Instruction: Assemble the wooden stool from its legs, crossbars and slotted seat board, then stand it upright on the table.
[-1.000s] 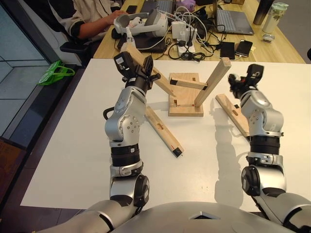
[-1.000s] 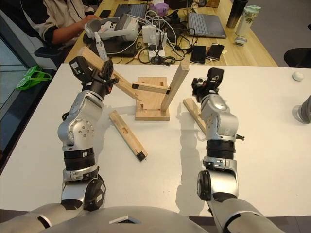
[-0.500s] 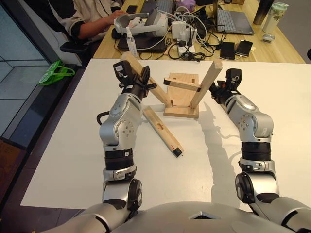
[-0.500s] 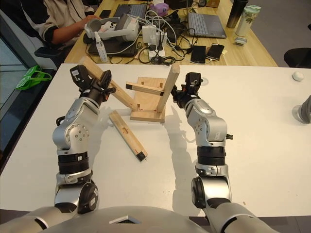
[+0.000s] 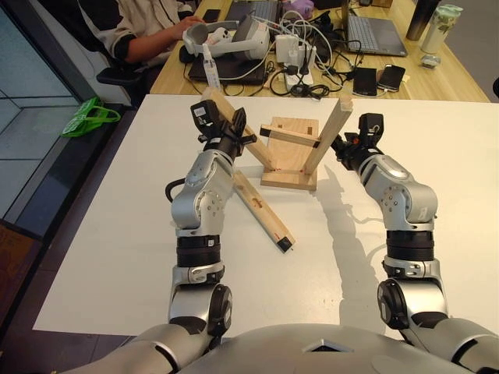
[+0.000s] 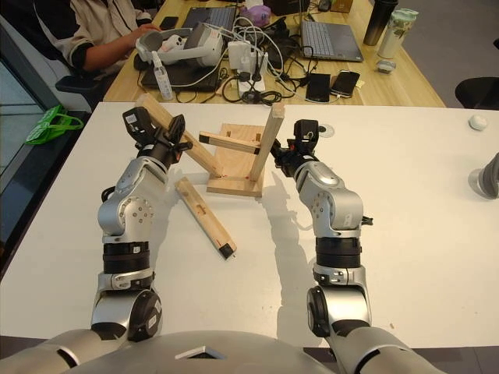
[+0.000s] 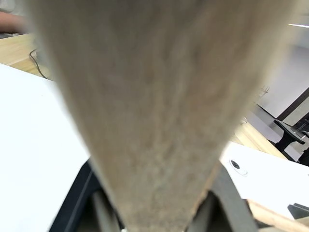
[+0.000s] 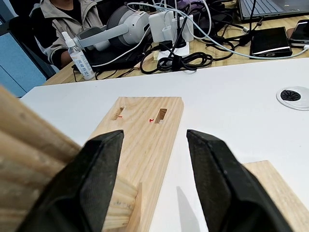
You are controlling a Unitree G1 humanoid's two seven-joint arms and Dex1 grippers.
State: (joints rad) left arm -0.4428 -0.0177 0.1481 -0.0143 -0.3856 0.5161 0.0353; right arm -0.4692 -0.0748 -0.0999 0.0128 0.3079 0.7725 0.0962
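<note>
Left gripper [image 5: 234, 134] is clamping the slanted leg [image 5: 260, 153] to brace it over the seat board [image 5: 290, 160] — right gripper [image 5: 345, 145] fingers [image 8: 104, 179] are hanging wide by the upright leg [image 5: 331, 128].

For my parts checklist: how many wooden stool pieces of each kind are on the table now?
Legs: 4 (held leg, upright leg, loose leg, fourth leg)
Crossbar: 1
Seat board: 1
Total: 6

A blurred wooden leg [image 7: 154, 111] hides most of the left fingers [image 7: 228, 203].
</note>
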